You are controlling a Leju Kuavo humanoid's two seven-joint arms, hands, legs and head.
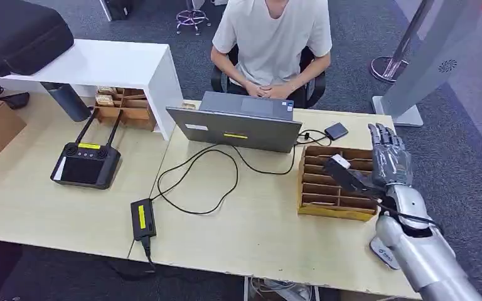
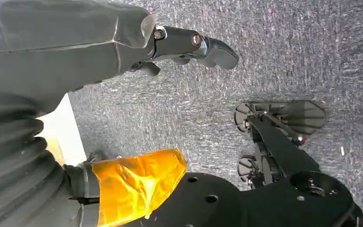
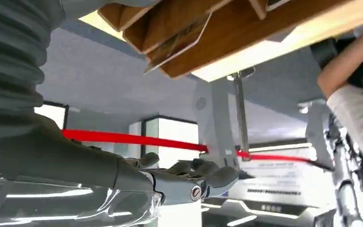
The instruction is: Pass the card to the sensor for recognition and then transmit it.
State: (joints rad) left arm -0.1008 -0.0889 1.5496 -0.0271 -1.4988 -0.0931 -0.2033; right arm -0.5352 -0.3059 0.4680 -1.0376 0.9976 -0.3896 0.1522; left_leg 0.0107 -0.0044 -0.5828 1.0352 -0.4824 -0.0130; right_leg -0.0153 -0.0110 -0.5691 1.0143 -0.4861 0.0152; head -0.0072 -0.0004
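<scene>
Where the wooden slotted tray (image 1: 337,210) sits at the right end of the pale table (image 1: 257,232), the card itself is hard to pick out: in the right wrist view a thin flat sheet (image 3: 178,43) leans in one of the tray's slots, and I cannot tell for sure that it is the card. The right hand (image 1: 389,157) is raised just beside the tray's far right corner, fingers stretched out and apart, holding nothing; the right wrist view shows the same spread fingers (image 3: 203,172) with nothing between them. Beyond the tray, a small black sensor (image 1: 336,131) lies on the table, joined by a black cable (image 1: 310,135) to the grey laptop (image 1: 238,125). A person in a white shirt (image 1: 270,37) sits behind the laptop. The left hand (image 2: 123,42) hangs above grey carpet (image 2: 288,56), its fingers (image 2: 217,52) apart from the thumb and empty
</scene>
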